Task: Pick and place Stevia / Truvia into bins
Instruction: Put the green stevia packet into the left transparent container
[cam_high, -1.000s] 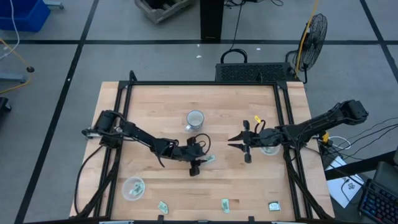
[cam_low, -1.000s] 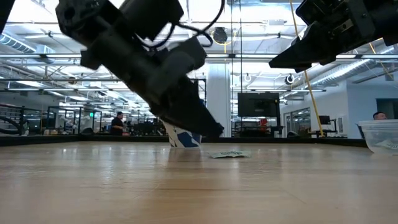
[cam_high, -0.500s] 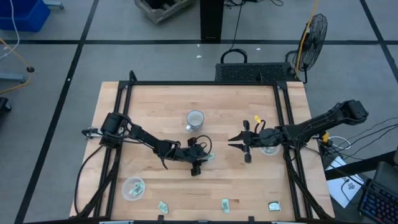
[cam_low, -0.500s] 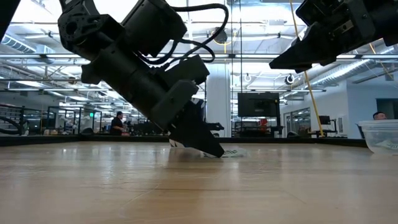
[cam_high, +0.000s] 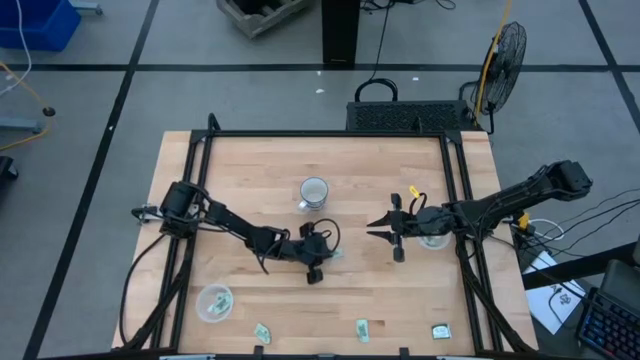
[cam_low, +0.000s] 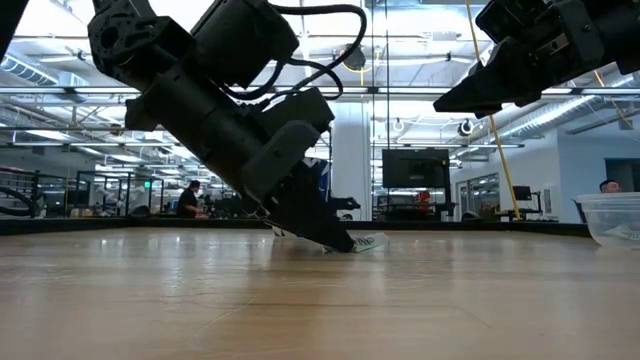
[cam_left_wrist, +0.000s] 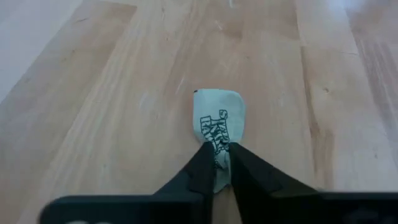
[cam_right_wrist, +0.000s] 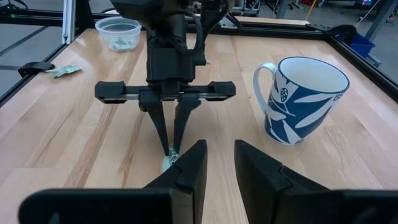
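A pale green and white Stevia sachet (cam_left_wrist: 217, 127) lies on the wood near the table's middle, with my left gripper (cam_high: 325, 254) shut on it. In the low view the fingertips (cam_low: 338, 243) are down at the table top. My right gripper (cam_high: 368, 230) hangs open well above the table, right of the sachet, with nothing between its fingers (cam_right_wrist: 186, 168). One clear bin (cam_high: 214, 302) stands near the front left with sachets inside. The other bin (cam_high: 434, 240) stands under my right arm. My left gripper pinches the sachet's near end (cam_left_wrist: 217, 160) between its two fingertips. The fingers slant down from the table's left and lie along the sachet. The sachet sits at the table surface, and its free end (cam_low: 370, 241) bows up a little beyond the tips.
A white mug with blue leaves (cam_high: 314, 191) stands behind the sachet, toward the far edge. Three loose sachets (cam_high: 262, 332), (cam_high: 362, 330), (cam_high: 441, 330) lie along the near edge. A black frame rail (cam_high: 330, 133) runs round the table.
My left gripper has come down and forward onto the sachet, and its fingers have shut on the sachet's near end. The sachet has bowed between the tips, its free end lifting a little.
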